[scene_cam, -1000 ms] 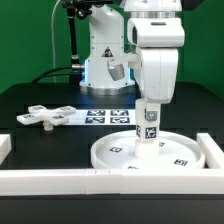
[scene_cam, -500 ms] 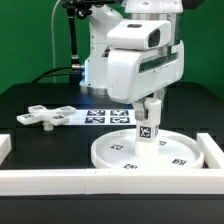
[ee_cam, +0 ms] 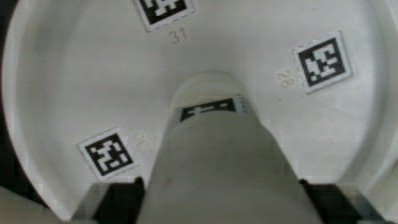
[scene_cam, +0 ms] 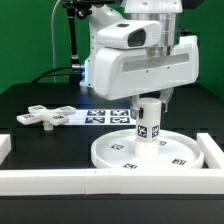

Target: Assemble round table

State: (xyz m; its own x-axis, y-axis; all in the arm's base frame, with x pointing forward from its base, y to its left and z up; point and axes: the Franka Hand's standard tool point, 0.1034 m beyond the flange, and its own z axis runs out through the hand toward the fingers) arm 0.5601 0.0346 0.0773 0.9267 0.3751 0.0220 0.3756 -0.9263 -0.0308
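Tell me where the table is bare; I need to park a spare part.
The black table is bare between the white cross-shaped flat foot and the white front border wall, on the exterior view's left of the large white round disc. Crowded: the disc's centre, where the end effector grips the short white cylindrical post.

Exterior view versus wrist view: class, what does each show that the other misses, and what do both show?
Only the exterior view: the cross-shaped foot lying on the table, the marker board, the white border wall and the arm's body. Only the wrist view: a close look down at the gripper with fingers against the post's sides. Both: the post standing upright on the round disc, with its tags.
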